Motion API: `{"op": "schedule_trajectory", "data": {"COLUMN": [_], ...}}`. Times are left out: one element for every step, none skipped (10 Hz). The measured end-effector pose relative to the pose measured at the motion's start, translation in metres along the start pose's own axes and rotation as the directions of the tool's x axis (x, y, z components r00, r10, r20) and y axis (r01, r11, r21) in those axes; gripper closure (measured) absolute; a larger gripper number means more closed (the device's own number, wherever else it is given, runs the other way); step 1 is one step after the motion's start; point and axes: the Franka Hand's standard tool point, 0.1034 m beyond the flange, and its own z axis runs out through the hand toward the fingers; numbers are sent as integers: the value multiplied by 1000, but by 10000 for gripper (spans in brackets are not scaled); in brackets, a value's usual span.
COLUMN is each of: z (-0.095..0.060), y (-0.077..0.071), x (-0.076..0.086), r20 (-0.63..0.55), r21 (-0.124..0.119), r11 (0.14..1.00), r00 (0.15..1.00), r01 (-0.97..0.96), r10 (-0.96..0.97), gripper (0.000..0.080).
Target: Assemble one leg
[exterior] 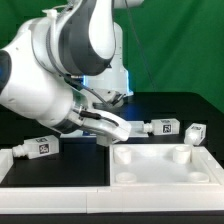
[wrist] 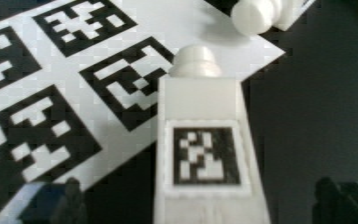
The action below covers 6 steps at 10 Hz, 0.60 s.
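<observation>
White leg (wrist: 206,140) lies between the claw's (wrist: 197,198) fingers — spread wide, gripping nothing.

Hidden in the exterior view behind the hand's own body: part of the fingers, finger spacing illegible there. Clear of the exterior view's left edge: outermost leg (exterior: 6,157). Too small to read: tag patterns on every leg in that view. Cropped by the wrist view's frame — central leg (wrist: 202,140) at its blocky end, second white piece (wrist: 265,12) with too little showing to identify, marker board (wrist: 51,90) with several tags only partial. Blurred and cut at two corners: fingers (wrist: 43,205), mere dark shapes flanking the central leg, clear of it. Soft-focused — tag on the central leg, pattern not decipherable.
</observation>
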Motion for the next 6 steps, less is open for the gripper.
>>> {"op": "schedule_trajectory", "data": {"z": [6,3,3,3,3,3], "y": [0,0,0,0,0,0], "x": [-2,-1,0,-1,-1,0], "r20": [8,3,3,3,3,0], "r21": [-4,-2,-1,-1,-1,-2], "r11": [1000,1000,1000,1000,1000,1000], "r00": [1000,1000,1000,1000,1000,1000], "r01": [1,1,1,1,1,1], "r10": [-1,-1,-1,-1,-1,-1], "gripper": [150,150,289,427,515,515]}}
